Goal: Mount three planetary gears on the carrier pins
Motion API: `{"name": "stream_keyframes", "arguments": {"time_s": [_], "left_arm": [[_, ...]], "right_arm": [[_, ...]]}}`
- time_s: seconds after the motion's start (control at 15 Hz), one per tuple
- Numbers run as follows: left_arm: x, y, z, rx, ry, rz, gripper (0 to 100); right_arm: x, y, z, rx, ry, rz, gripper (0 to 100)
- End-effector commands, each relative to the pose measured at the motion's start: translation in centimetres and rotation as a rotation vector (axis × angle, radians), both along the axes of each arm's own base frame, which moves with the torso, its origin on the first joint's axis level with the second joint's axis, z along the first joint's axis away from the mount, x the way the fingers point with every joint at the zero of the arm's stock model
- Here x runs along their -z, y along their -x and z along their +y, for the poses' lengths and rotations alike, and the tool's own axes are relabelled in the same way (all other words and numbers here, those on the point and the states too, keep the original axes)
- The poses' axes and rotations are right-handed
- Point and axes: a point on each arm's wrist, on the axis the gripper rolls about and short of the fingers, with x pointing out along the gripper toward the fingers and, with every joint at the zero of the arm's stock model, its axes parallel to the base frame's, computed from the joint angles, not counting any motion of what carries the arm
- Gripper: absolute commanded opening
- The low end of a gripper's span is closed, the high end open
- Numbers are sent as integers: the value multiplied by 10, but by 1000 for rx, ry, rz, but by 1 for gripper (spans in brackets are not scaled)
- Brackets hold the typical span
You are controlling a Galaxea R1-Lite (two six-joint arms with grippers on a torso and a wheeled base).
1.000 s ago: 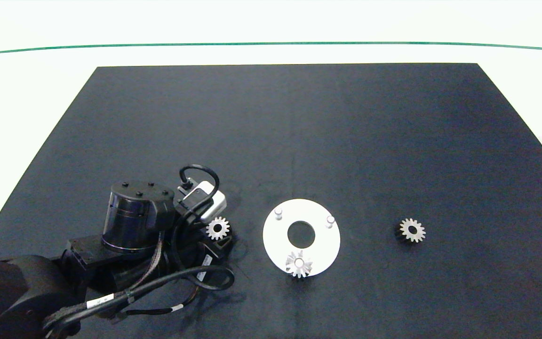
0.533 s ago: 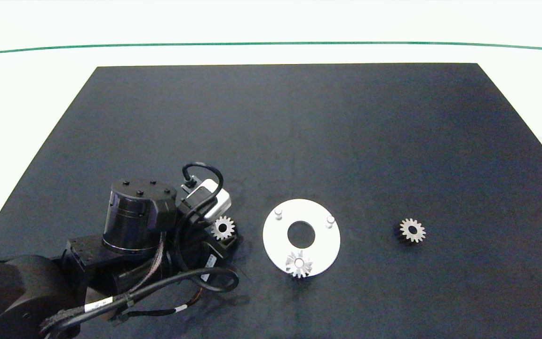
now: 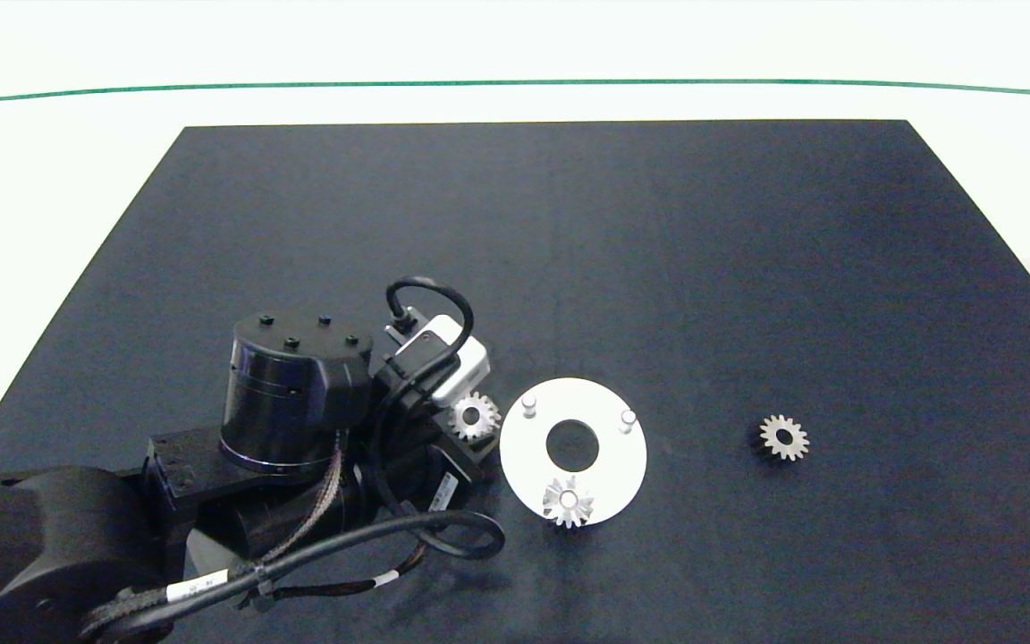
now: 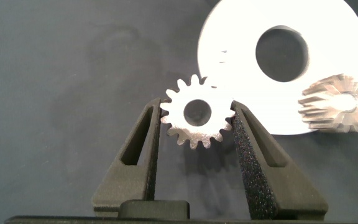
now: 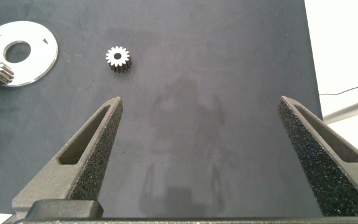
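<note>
My left gripper (image 4: 196, 111) is shut on one planetary gear (image 4: 197, 132), a small silvery toothed wheel held flat between the pads. In the head view this gear (image 3: 467, 414) hovers just left of the white disc (image 3: 524, 458), close to the far-left carrier pin (image 3: 529, 405). The far-right pin (image 3: 628, 419) is also bare. A second gear (image 3: 569, 501) sits on the near pin. A third gear (image 3: 784, 437) lies on the mat to the disc's right. My right gripper (image 5: 201, 102) is open above the mat, out of the head view, with that third gear (image 5: 117, 58) ahead of it.
A black mat (image 3: 569, 250) covers the table, with a pale surface around it. The left arm's body and cables (image 3: 300, 501) fill the near-left corner. The right wrist view shows the mat's edge (image 5: 308, 56) on one side.
My left gripper has carried its gear to the right and slightly away from me, from the open mat to the disc's left edge. The other gears and the disc have not moved.
</note>
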Motion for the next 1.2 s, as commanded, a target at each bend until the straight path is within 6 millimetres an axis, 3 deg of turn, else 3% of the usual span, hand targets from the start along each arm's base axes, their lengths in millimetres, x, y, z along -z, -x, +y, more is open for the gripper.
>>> {"name": "stream_keyframes", "arguments": {"time_s": [0.07, 0.33, 0.93, 1.2], "left_arm": [[-9, 4, -16, 26, -21, 4, 7], [-12, -6, -34, 37, -16, -1, 7], [0, -13, -48, 49, -36, 19, 7], [-6, -17, -49, 43, -21, 3, 7]], "right_arm": [[0, -1, 0, 1, 1, 6, 100], [0, 0, 0, 0, 1, 3, 100], [0, -1, 0, -2, 1, 10, 100], [1, -2, 0, -3, 1, 14, 100]]}}
